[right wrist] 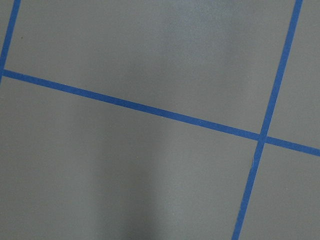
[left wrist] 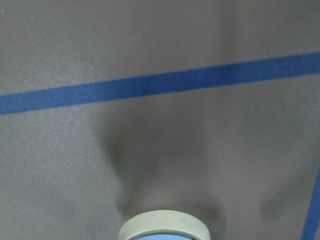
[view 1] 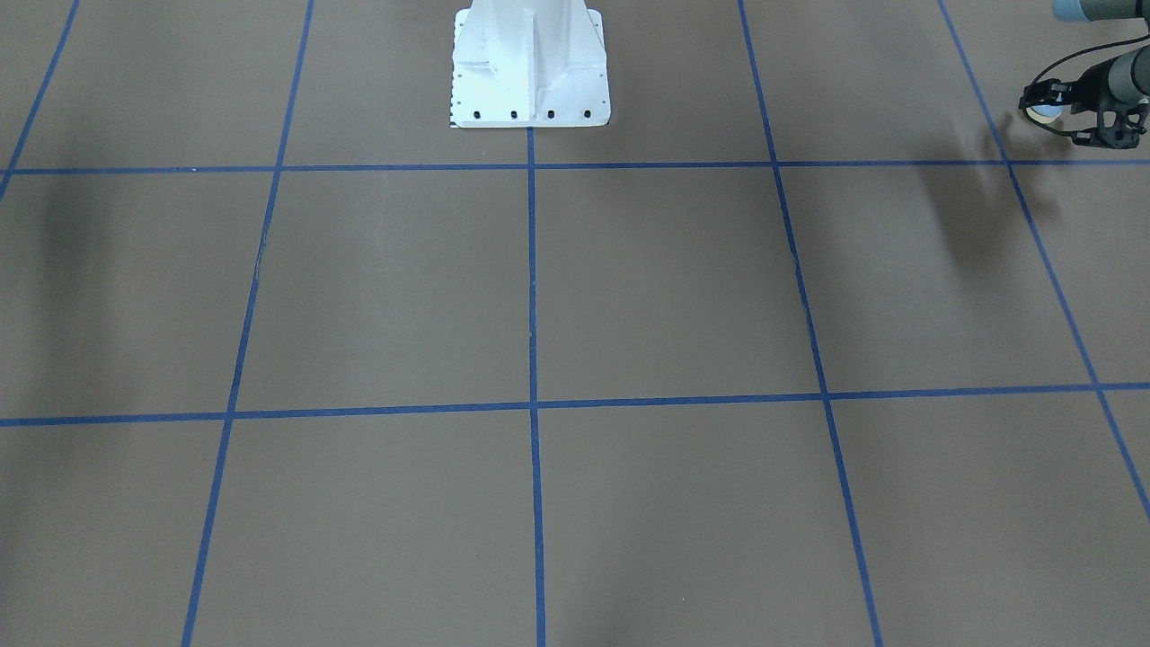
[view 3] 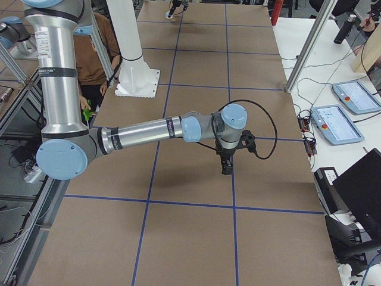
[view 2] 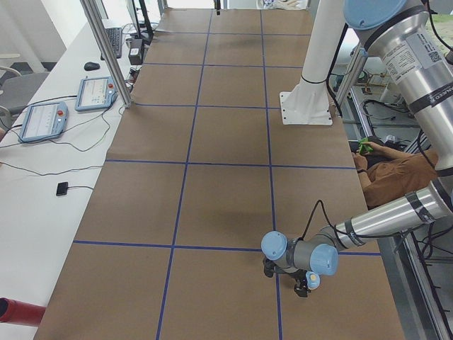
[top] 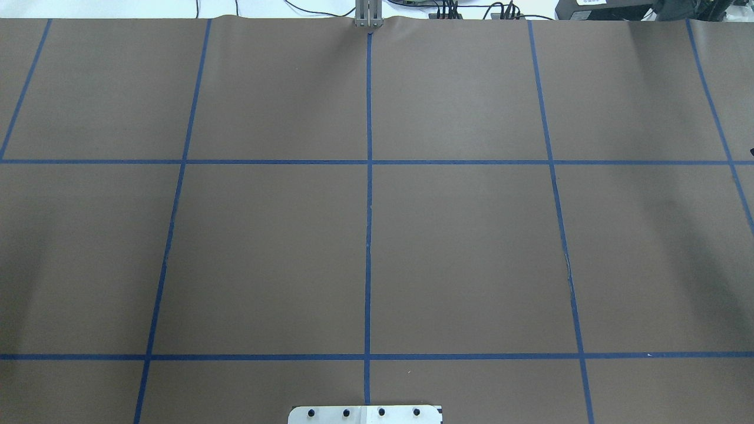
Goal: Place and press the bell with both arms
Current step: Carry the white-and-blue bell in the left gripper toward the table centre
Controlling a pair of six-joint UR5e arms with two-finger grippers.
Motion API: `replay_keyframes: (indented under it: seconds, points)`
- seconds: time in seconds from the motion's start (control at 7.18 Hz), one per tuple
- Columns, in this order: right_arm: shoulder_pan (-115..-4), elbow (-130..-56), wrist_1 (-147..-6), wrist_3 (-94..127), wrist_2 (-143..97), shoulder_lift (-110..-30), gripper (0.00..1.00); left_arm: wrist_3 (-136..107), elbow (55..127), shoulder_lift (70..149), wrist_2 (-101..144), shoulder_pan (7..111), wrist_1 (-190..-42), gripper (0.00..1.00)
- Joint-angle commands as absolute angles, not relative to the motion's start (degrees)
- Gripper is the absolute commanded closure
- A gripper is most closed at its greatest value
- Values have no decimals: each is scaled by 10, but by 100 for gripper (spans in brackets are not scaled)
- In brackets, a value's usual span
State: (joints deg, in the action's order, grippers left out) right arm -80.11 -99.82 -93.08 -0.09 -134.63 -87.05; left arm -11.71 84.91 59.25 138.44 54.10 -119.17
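I see the small light-blue domed bell with cream base ring (view 1: 1045, 112) under the open fingers of the left arm's black two-finger gripper (view 1: 1044, 106), on the brown paper-covered table with blue tape grid (view 1: 665, 288) near its left end. The right arm's black gripper (view 3: 227, 167) shows only in the left and right side views; I cannot tell its jaw state.

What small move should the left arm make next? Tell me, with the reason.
Probably close the fingers on the bell before carrying it inward toward the middle squares. The left hand is open over the bell at the table's end, seemingly raised, since its shadow falls apart from it. The right hand hangs far off, so a press there looks awkward.
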Motion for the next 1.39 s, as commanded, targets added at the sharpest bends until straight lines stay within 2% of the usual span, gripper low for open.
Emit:
replay_keyframes:
  seconds: [0.0, 0.14, 0.42, 0.7, 0.84, 1.11, 1.25]
  points:
    - [-801, -998, -931, -1, -1346, -870, 0, -118, 848, 593, 1385, 535, -1192, 6]
    - [-801, -998, -931, -1, -1346, -870, 0, -118, 848, 594, 1385, 533, -1192, 10]
    - [-800, -998, -931, -1, -1346, -870, 0, -118, 846, 593, 1385, 531, -1191, 32]
    - [-800, -1003, -931, 0, -1347, -870, 0, -119, 845, 593, 1385, 530, -1195, 85]
    - [-798, -1006, -932, 0, -1346, -869, 0, -124, 850, 591, 1387, 531, -1224, 100]
    - [-797, -1006, -932, 0, -1345, -869, 0, -125, 907, 596, 1459, 534, -1192, 100]
    - [-796, -1005, -931, 0, -1346, -869, 0, -125, 953, 629, 1471, 539, -1122, 100]
